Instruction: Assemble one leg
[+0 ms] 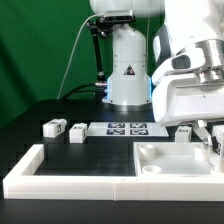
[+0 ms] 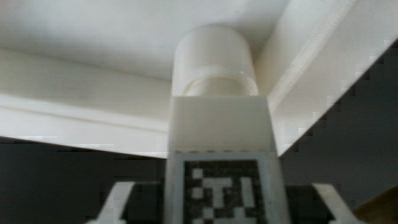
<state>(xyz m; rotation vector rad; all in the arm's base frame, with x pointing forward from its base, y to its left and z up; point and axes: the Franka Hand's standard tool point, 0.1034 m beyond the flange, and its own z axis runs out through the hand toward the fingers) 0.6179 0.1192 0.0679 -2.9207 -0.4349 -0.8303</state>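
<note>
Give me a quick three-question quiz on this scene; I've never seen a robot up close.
1. True or false: the gripper is empty.
2. How many loose legs lie on the exterior view's left of the marker board? A) one B) two C) five
3. Fill in: the held leg shows its black-and-white tag up close in the ____ view.

Key: 1 false, it grips a leg whose round end points at the square part. 2 B. 3 wrist.
</note>
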